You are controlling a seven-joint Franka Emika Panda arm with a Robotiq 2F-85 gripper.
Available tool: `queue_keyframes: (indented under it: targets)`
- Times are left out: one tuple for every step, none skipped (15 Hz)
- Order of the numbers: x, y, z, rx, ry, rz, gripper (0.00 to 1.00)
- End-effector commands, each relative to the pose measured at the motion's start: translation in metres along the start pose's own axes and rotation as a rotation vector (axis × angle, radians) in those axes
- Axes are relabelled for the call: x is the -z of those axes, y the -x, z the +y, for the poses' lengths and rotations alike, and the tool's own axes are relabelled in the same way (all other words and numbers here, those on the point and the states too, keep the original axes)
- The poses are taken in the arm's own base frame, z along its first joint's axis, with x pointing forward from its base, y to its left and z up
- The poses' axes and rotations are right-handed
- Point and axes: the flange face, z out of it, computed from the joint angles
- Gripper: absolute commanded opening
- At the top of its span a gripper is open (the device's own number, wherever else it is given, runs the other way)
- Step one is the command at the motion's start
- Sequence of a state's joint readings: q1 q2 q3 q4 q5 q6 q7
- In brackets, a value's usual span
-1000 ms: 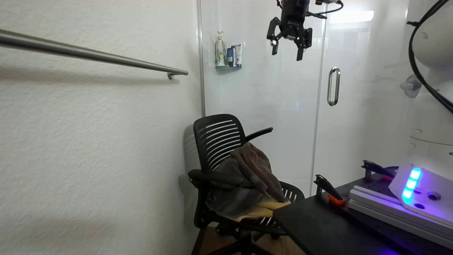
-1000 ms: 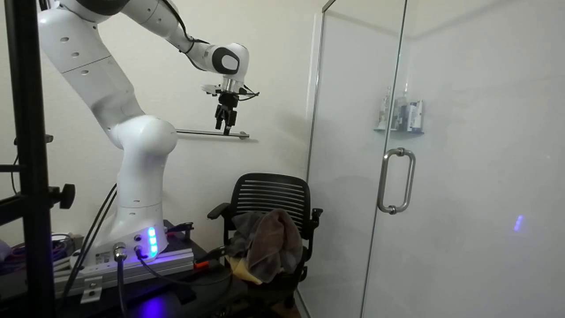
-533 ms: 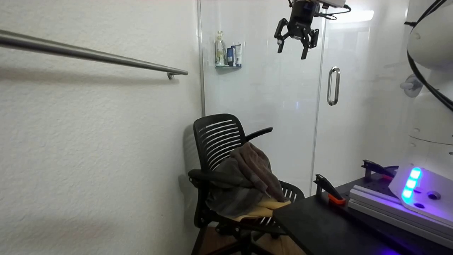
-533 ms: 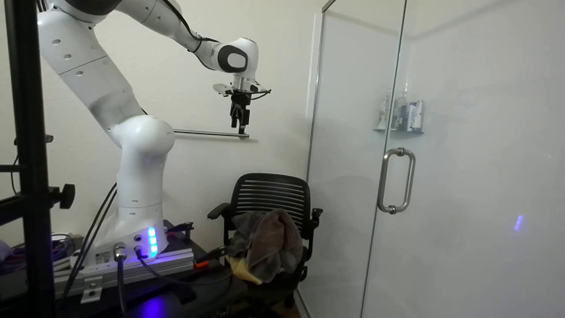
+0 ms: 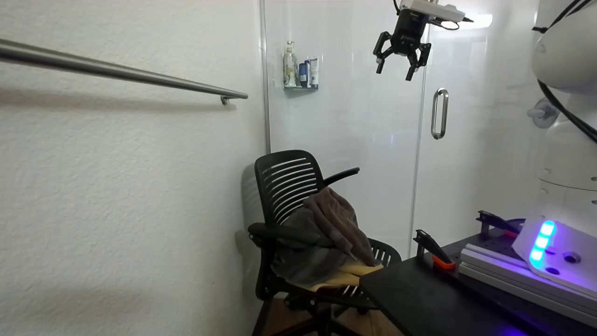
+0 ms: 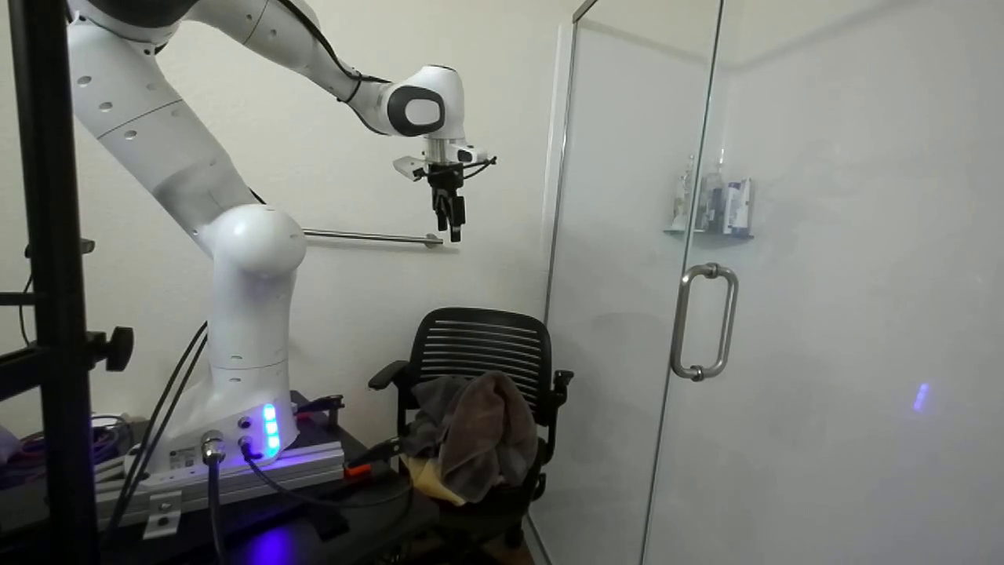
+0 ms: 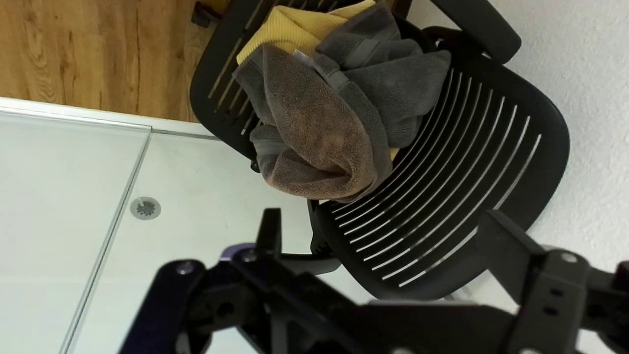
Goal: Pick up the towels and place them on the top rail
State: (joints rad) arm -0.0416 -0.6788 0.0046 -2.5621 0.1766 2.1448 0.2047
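You have the black two-fingered pincer (image 5: 394, 73) well above the black office chair (image 6: 482, 314) with the slatted back. Its fingers (image 7: 269, 231) are spread wide, with only air between them, and in both exterior views it hangs well apart from the chair and from everything on it. In the wrist view you look down past the fingertips at the chair's back and seat.

Your soft grey-brown cloth towels (image 7: 319, 118) lie crumpled on the chair's seat, heaped against the lower part of its back; how many there are, the folds do not let you tell. Ribbed mustard-yellow towelling (image 7: 285, 29) shows on the same seat, partly beneath them. The long, straight silver-grey metal rail (image 5: 130, 74) runs along the white textured wall (image 5: 116, 210), higher than the chair's back, its bracket end nearest the chair. Near the chair's seat you see the corner of a flat black tabletop (image 5: 415, 294), and to one side of the chair stands a clear glass door (image 6: 823, 275) with a looped silver metal handle (image 6: 681, 323)
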Motion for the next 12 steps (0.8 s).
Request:
queue_keyframes:
  targets:
    - [0.002,0.003,0.007,-0.015,-0.002,-0.001,1.0]
    - [-0.01,0.0,0.022,-0.042,-0.038,-0.031,1.0]
    - [-0.022,-0.002,0.037,-0.073,-0.056,-0.064,1.0]
    - [-0.04,-0.003,0.057,-0.099,-0.107,-0.092,1.0]
    - [-0.054,-0.005,0.073,-0.127,-0.129,-0.113,1.0]
    - [-0.071,-0.006,0.089,-0.126,-0.156,-0.136,1.0]
    - [-0.084,-0.008,0.101,-0.114,-0.188,-0.151,1.0]
    - [-0.097,-0.011,0.112,-0.105,-0.213,-0.17,1.0]
    - [-0.107,-0.015,0.115,-0.083,-0.219,-0.184,1.0]
    - [-0.115,-0.02,0.115,-0.058,-0.226,-0.19,1.0]
    - [-0.124,-0.025,0.112,-0.026,-0.216,-0.195,1.0]
    - [-0.134,-0.031,0.101,0.008,-0.174,-0.2,1.0]
